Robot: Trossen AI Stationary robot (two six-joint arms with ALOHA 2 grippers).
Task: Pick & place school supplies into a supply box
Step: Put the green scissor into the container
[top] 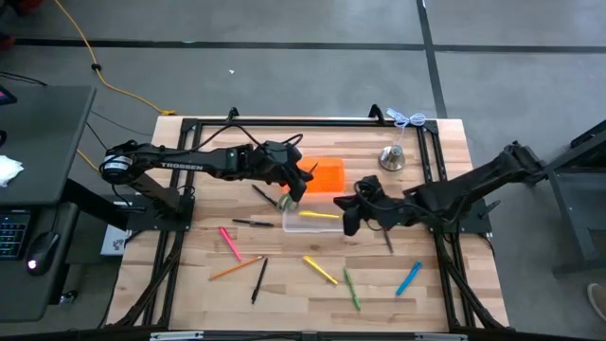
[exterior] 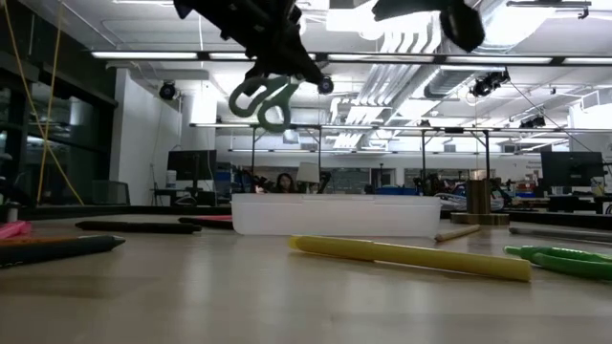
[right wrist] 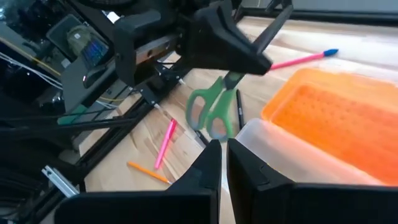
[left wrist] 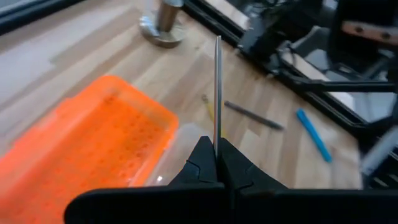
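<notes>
Nearest the supply box (top: 305,220), a yellow pen (top: 319,216) lies inside it, the right gripper (top: 348,222) hovers just beside its end with fingers pressed together, and the left gripper (top: 293,188) pinches the green-handled scissors (top: 287,202) above its orange lid (top: 325,176).

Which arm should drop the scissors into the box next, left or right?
Left. The left gripper already holds the green-handled scissors in the air, at the supply box's left end, beside its open orange lid. The right gripper sits at the other end, holding nothing.
</notes>
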